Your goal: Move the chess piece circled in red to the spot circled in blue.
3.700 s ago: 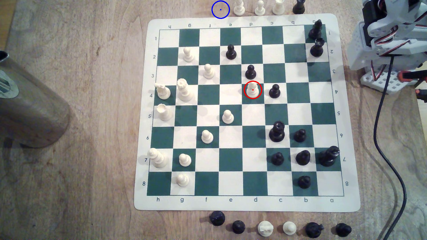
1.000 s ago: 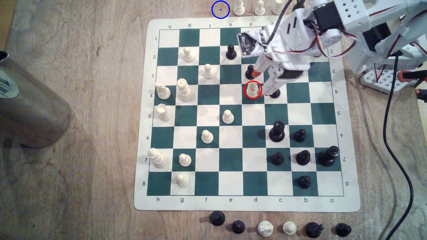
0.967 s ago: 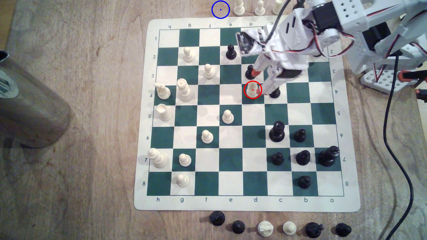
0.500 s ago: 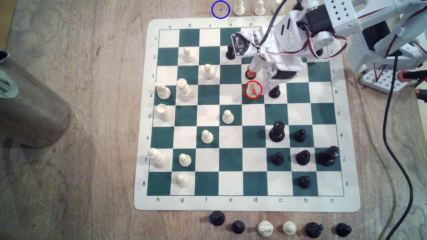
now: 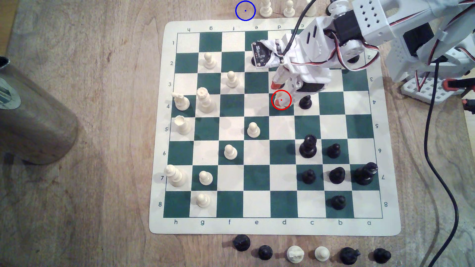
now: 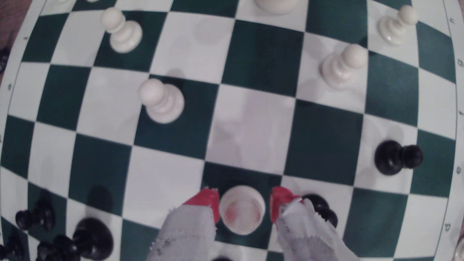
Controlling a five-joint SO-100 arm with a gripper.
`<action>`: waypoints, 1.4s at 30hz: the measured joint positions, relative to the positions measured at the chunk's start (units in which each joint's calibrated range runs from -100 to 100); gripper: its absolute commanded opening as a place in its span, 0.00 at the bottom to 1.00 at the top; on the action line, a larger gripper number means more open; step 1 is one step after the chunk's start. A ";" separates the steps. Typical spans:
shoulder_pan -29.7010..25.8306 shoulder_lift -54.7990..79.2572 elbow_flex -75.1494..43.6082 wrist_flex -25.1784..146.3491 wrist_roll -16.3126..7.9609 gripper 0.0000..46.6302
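The gripper (image 5: 277,93) is held low over the chess board (image 5: 274,226), its red tips spread apart. The white pawn (image 5: 278,100) in the red ring is partly covered by one tip. A black pawn (image 5: 305,102) is seen just beside the gripper. The blue ring (image 5: 245,10) is drawn on the table well apart from it.

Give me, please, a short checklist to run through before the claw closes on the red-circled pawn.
1. Red-circled pawn sits between the red fingertips: ok.
2. Claw open, gaps both sides: ok.
3. Pawn upright on its dark square: ok.
4. Black pawn clear of the near fingertip: not ok, it looks very close.
5. Blue-circled spot free of pieces: ok.
6. Fingertips low enough on the pawn's neck: cannot tell.
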 measured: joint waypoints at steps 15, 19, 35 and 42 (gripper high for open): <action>-0.59 0.00 0.00 2.47 -0.05 0.15; -0.59 0.00 0.00 2.79 -0.05 0.03; 2.21 -7.54 -10.30 13.71 -3.03 0.00; 15.78 -6.12 -22.50 17.29 -2.93 0.00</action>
